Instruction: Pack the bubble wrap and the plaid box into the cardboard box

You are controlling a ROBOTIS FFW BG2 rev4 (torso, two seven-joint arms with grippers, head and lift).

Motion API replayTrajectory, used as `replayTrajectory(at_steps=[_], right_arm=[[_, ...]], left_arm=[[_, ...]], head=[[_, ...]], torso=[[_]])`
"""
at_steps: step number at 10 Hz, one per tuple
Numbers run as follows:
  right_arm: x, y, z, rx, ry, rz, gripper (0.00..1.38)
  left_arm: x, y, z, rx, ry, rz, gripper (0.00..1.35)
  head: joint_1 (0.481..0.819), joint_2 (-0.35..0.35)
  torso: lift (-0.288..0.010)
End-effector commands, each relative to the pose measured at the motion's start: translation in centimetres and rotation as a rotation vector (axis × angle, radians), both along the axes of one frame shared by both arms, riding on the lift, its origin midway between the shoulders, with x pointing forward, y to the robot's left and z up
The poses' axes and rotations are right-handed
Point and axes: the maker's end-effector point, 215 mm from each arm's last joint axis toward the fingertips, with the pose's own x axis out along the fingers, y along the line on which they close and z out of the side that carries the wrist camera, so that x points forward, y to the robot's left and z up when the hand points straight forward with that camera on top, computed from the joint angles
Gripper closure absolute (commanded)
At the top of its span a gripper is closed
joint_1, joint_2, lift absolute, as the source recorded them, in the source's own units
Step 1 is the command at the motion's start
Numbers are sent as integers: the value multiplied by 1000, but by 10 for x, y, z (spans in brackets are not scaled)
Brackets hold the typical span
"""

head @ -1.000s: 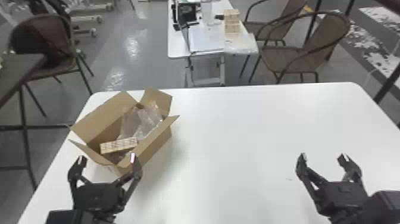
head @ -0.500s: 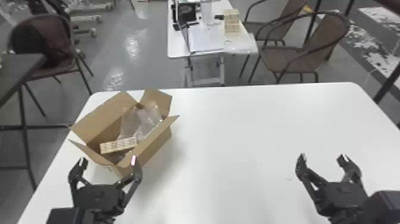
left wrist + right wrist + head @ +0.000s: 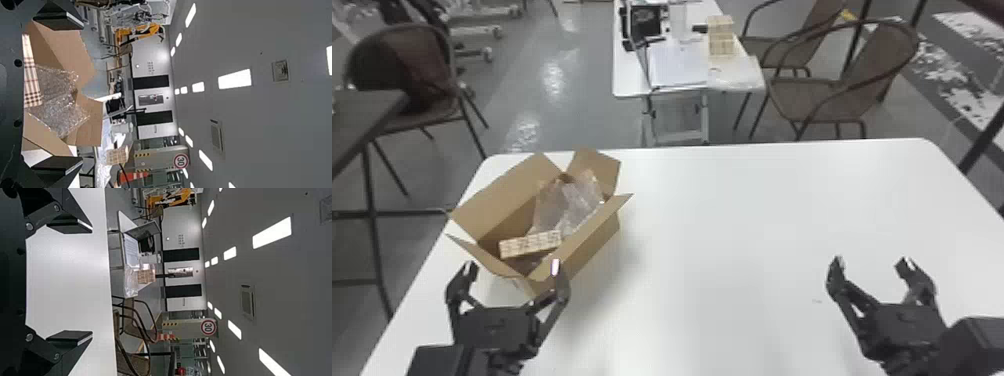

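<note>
While left gripper (image 3: 512, 267) gapes, right gripper (image 3: 872, 263) agape

Finished in black; carries blocky wrist housings (image 3: 977, 335), jointed linkages (image 3: 43, 217), wedge-shaped fingertips (image 3: 70, 224) and round silvery screws (image 3: 29, 226).

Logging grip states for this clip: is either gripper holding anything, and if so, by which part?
Nothing is held: the left gripper and the right gripper both stand open and empty.
</note>
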Motion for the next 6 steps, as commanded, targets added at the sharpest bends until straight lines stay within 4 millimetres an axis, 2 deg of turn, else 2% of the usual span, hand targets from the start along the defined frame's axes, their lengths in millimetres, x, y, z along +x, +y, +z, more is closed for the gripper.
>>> replayTrajectory(at_steps=[1,6], right_arm=[[1,1,0,1,-1,1,329],[2,9,5,25,-57,12,328]], left_arm=[[1,0,2,-1,-3,0,101],[3,-2,4,-8,-11,-5,101]], head=[[695,90],[695,92]], torso=[[-99],[-99]])
